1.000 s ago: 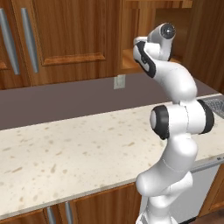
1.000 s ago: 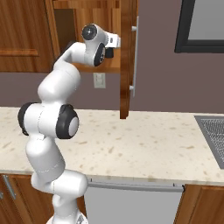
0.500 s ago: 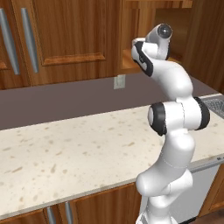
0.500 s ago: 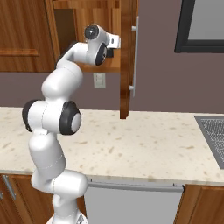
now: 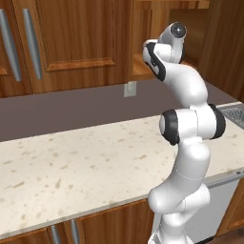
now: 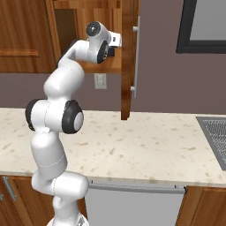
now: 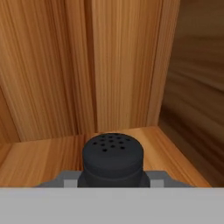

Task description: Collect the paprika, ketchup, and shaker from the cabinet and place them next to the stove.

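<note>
The shaker (image 7: 113,154), black-grey with a rounded, holed top, stands on the shelf floor of the cabinet (image 7: 122,65) near its back right corner. My gripper (image 7: 113,177) is shut on the shaker, one grey finger pressed against each side of its body. In the right base view the hand (image 6: 111,46) reaches into the open niche of the cabinet (image 6: 99,13). From the left, the wrist (image 5: 175,32) hides the hand in front of the niche (image 5: 157,28). The paprika, the ketchup and the stove are out of view.
An open cabinet door (image 6: 129,57) with a long metal handle hangs just right of the hand. The speckled counter (image 6: 145,145) lies below. A grey recessed metal unit (image 6: 215,137) sits at its right end. A wall outlet (image 5: 129,88) is on the backsplash.
The jaws have closed from wide open onto the shaker. The arm has moved a little forward and up.
</note>
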### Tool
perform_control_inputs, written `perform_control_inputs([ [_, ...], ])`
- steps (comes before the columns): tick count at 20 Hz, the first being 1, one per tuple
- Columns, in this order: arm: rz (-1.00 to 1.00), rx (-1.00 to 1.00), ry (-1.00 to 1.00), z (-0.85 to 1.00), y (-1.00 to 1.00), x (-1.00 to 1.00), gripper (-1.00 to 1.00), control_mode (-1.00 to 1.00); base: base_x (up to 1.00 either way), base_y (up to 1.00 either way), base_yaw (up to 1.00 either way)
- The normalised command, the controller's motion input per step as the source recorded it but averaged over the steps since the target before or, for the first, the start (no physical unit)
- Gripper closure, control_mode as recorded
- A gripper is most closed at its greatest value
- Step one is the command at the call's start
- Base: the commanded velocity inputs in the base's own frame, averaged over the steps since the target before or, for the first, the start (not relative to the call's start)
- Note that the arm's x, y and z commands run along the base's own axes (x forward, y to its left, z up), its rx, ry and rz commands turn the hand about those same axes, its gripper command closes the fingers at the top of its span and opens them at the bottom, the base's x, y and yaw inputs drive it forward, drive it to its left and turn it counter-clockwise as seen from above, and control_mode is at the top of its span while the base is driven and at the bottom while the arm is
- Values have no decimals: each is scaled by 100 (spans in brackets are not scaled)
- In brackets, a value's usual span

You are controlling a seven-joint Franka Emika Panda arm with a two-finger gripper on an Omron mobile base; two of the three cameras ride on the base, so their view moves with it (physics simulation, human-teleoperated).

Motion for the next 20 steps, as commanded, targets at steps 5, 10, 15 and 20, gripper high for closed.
perform_control_inputs([
  [5,0,0,-2,0,0,-12,100,-100,0,0,0],
  [10,0,0,-11,0,2,-52,100,-100,0,0,0],
  [15,0,0,-8,0,11,-53,100,-100,0,0,0],
  [20,0,0,-9,0,14,-67,100,-100,0,0,0],
])
